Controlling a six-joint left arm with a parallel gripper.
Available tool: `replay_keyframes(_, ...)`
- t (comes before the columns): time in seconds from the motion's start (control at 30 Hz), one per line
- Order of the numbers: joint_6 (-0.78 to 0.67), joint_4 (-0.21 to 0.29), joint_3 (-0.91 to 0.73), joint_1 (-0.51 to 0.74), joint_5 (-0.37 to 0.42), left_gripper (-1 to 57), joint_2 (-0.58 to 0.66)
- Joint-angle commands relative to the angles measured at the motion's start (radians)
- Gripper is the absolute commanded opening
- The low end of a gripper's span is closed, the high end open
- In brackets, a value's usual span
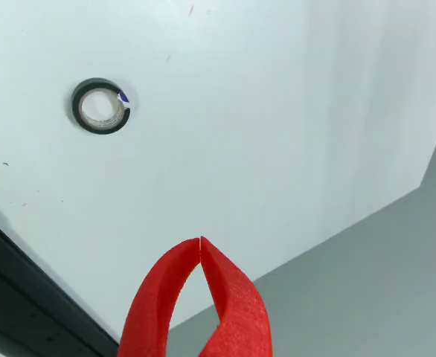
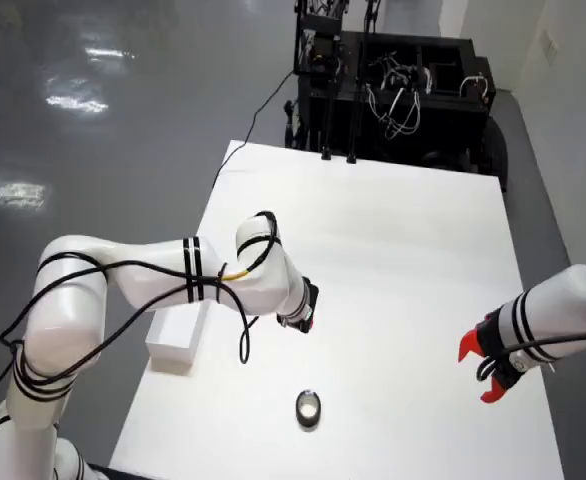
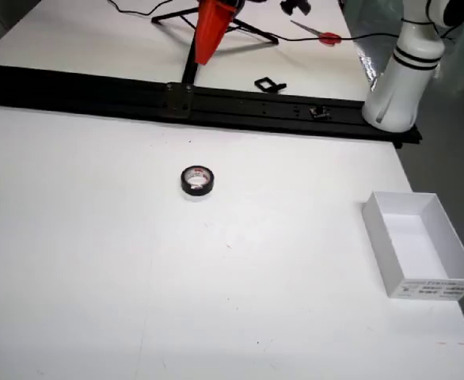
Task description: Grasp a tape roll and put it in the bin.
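In the wrist view the red gripper (image 1: 201,242) sits nearest the lens — its two fingertips pressed together at the tip, clenched on nothing. It hangs over the edge of the white table (image 1: 277,111). Farther off, at upper left of that view, the black tape roll (image 1: 100,106) lies flat on the tabletop, well apart from the gripper. In the overhead view the roll (image 2: 309,406) rests near the table's close edge — the white bin (image 2: 177,340) sits to its left, apart from it.
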State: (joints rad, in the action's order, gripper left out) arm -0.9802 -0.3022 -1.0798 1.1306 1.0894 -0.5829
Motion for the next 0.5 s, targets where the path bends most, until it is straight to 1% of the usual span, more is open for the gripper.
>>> replay_keyframes(0.03,-0.006,0.057,0.034,-0.005,-0.011,-0.4,-0.031)
replay_keyframes(0.5,-0.003,0.057,0.024,-0.003,-0.014,0.0,-0.028)
